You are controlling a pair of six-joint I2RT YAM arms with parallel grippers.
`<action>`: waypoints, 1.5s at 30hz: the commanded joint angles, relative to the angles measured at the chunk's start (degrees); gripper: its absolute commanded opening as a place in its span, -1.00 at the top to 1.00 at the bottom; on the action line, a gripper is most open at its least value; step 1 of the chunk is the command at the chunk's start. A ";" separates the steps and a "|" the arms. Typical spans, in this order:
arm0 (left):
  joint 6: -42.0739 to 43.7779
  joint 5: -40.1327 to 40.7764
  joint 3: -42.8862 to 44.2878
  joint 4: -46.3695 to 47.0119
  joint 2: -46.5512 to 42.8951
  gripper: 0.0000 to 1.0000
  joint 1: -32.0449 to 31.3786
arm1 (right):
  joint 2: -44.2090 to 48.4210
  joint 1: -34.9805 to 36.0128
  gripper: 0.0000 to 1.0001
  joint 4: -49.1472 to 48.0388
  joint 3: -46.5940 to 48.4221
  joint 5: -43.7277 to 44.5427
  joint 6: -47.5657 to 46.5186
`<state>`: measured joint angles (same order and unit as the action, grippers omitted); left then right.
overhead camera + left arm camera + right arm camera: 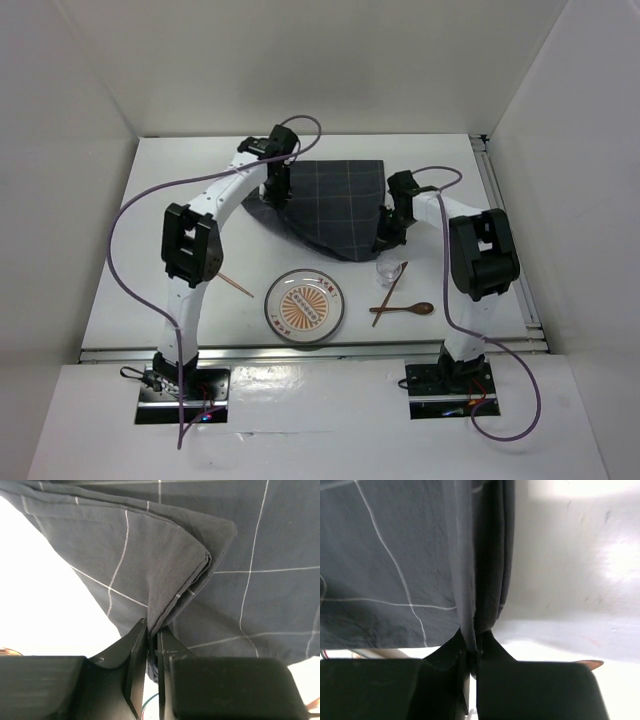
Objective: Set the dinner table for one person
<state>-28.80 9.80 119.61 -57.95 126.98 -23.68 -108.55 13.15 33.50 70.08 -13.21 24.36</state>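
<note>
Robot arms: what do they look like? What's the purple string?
The left arm and right arm are white with chunky black joints. The left gripper and right gripper have black wedge-shaped fingers. A purple cable loops along each arm.

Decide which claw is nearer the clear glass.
Right. The right claw pinches the checked cloth just beyond the glass; the left claw grips the cloth's opposite edge, much farther away.

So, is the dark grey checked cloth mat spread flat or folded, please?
Partly folded: the dark grey checked cloth mat has a corner doubled over in layers; left tool and right tool pinch its edges.
</note>
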 commanded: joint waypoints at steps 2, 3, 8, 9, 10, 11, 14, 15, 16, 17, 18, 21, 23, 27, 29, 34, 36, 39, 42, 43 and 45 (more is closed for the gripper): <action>-0.82 -7.43 5.53 2.31 -4.11 1.00 4.87 | -2.10 -0.13 1.00 2.54 13.21 3.90 -1.16; -1.52 -11.00 7.46 2.32 -4.11 1.00 7.14 | -3.67 -0.14 1.00 4.37 16.54 3.90 -1.68; -6.61 -23.32 15.57 7.48 -5.68 1.00 15.14 | -7.38 -2.77 1.00 7.81 41.56 2.40 -0.99; -7.75 -26.73 14.17 12.55 -9.26 1.00 17.51 | -7.38 -2.78 1.00 7.81 43.97 1.10 -0.98; -10.12 -28.07 12.24 15.30 -11.47 1.00 18.57 | -7.38 -2.78 1.00 7.20 45.74 1.08 -0.46; -11.10 -29.04 7.53 18.11 -13.84 1.00 19.37 | -6.42 -2.78 1.00 6.68 46.80 0.47 0.07; -13.83 -30.28 -3.71 27.35 -23.51 1.00 21.13 | -1.76 -2.78 1.00 2.99 42.37 -0.06 0.60; -14.35 -30.28 -6.90 28.93 -25.88 1.00 21.13 | -0.27 -2.78 1.00 2.11 40.07 -0.06 1.30; -15.14 -30.28 -10.33 30.52 -28.25 1.00 21.13 | 2.96 -2.78 1.00 0.27 37.43 0.55 1.83; -15.76 -30.28 -18.11 33.05 -33.06 1.00 21.13 | 4.65 -2.78 1.00 -0.88 31.14 0.56 1.83; -16.37 -30.28 -22.54 34.30 -35.63 1.00 21.13 | 6.23 -2.78 1.00 -2.02 27.60 0.56 1.83; -19.71 -26.60 -40.20 37.11 -45.65 0.10 20.52 | 10.72 -2.78 1.00 -5.02 15.28 -1.11 2.45; -22.00 -22.91 -48.21 37.12 -49.96 -0.65 20.52 | 12.39 -2.17 0.75 -4.50 10.71 -1.11 1.84; -25.16 -12.49 -59.31 30.13 -59.81 -0.85 21.57 | 13.72 -0.15 -0.85 -0.22 1.56 0.71 -4.21; -25.69 -7.91 -56.17 26.52 -59.83 -0.69 21.57 | 13.72 0.56 -1.00 2.86 1.55 3.60 -5.54; -17.45 -12.95 -45.36 30.88 -51.59 -0.39 20.96 | 12.58 -0.57 -1.00 9.56 6.90 12.68 -6.87; -14.90 -13.58 -41.67 28.27 -44.21 -0.19 18.07 | 12.58 -0.58 -0.91 10.19 8.83 13.21 -6.17; -12.87 -12.36 -33.76 23.51 -35.08 0.47 14.73 | 10.31 -1.11 -0.36 7.04 12.26 9.02 -4.94; -11.55 -10.42 -26.73 17.54 -23.73 1.00 13.84 | 4.51 -0.58 0.67 6.49 16.92 5.75 -4.32; -10.94 -10.42 -24.28 16.65 -21.44 1.00 13.84 | 3.10 0.20 0.80 5.80 18.93 4.78 -4.32; -10.41 -9.90 -22.85 15.41 -16.86 1.00 13.31 | -1.63 0.21 1.00 5.27 20.70 2.59 -3.27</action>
<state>-41.87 -1.89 94.30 -35.79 106.32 -10.35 -104.57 12.62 40.23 88.14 -6.96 20.05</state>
